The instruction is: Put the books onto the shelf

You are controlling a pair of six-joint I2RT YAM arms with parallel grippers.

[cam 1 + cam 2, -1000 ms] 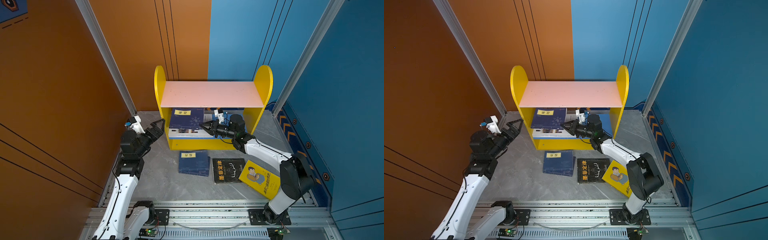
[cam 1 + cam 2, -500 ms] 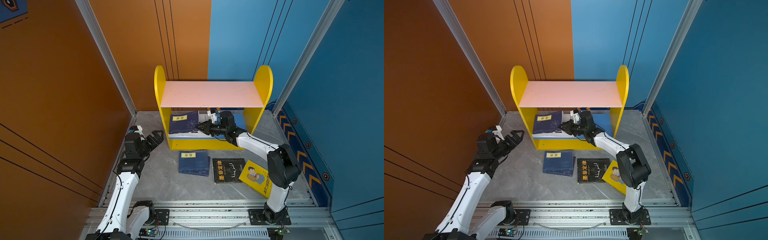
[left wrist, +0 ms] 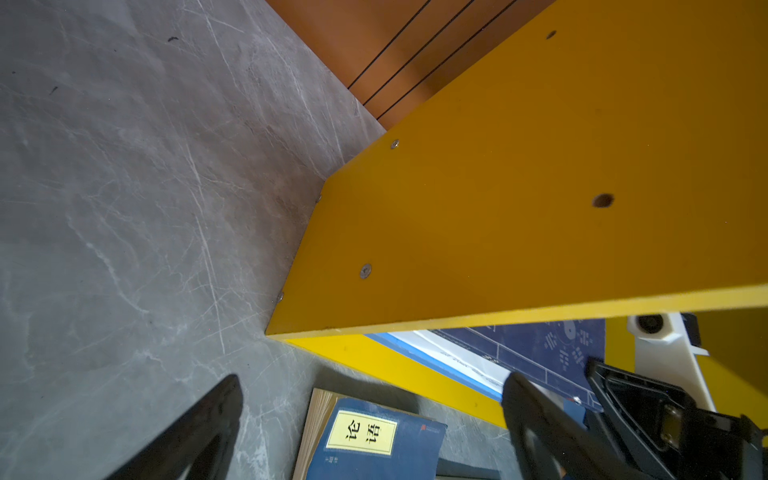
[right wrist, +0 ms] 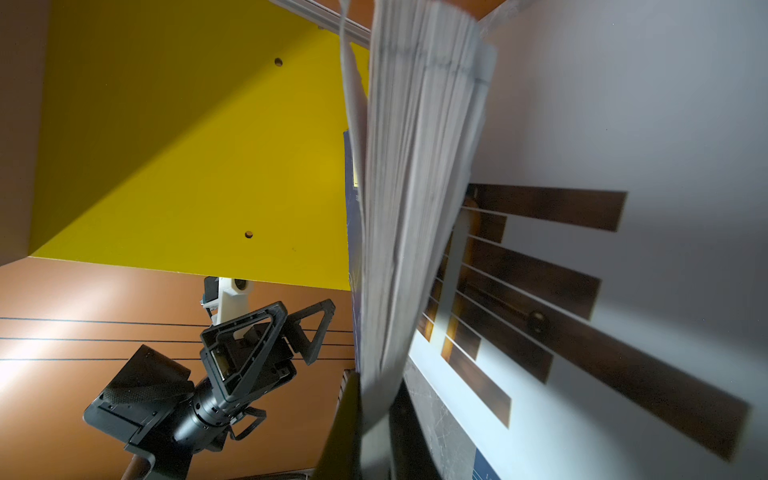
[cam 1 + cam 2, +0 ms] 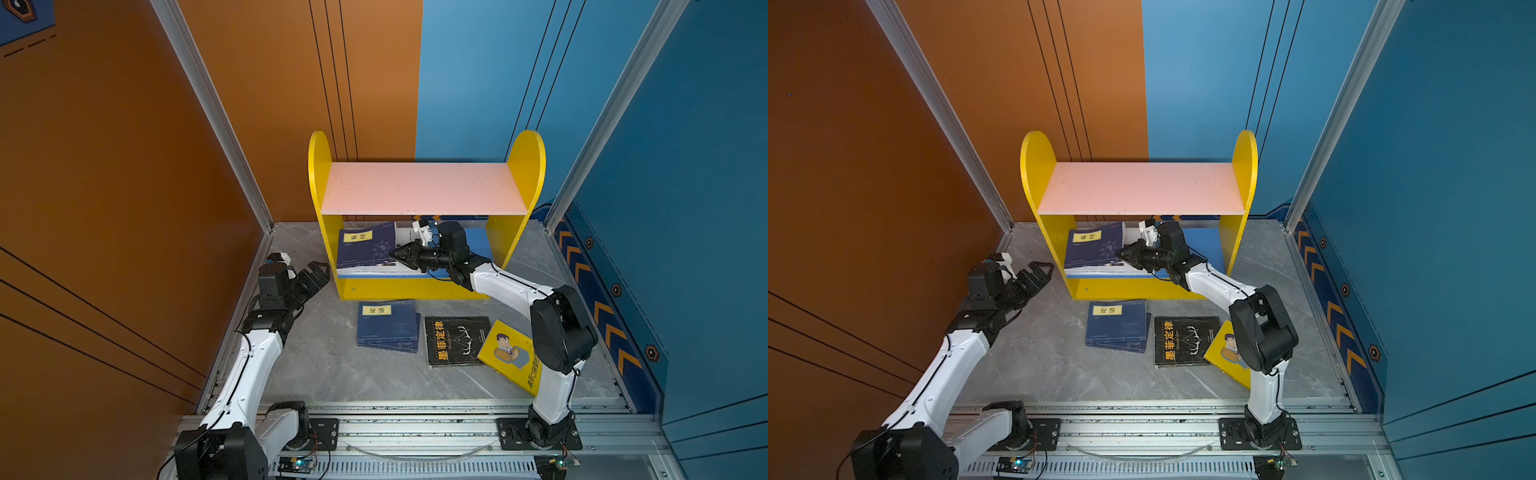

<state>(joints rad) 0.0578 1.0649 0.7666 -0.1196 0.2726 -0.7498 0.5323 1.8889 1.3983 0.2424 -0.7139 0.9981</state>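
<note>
Books occupy two locations. On the shelf (image 5: 528,166), the blue lower board (image 5: 478,243) carries the white book (image 4: 602,104) lying flat, with one navy book (image 5: 363,249) held tilted over it. The right gripper (image 5: 397,258) extends under the pink upper board (image 5: 419,187) and is clamped on the page edge of that navy book. In the right wrist view the fanned pages (image 4: 415,166) sit between the closed fingers (image 4: 340,436). On the grey floor (image 5: 324,365) in front of the shelf lie a navy stack (image 5: 386,328), the black book (image 5: 455,340) and the yellow book (image 5: 509,353), the last partly hidden by the right arm (image 5: 557,332). The left gripper (image 5: 320,267) hovers beside the nearest side panel (image 3: 498,187), jaws spread wide, holding nothing.
</note>
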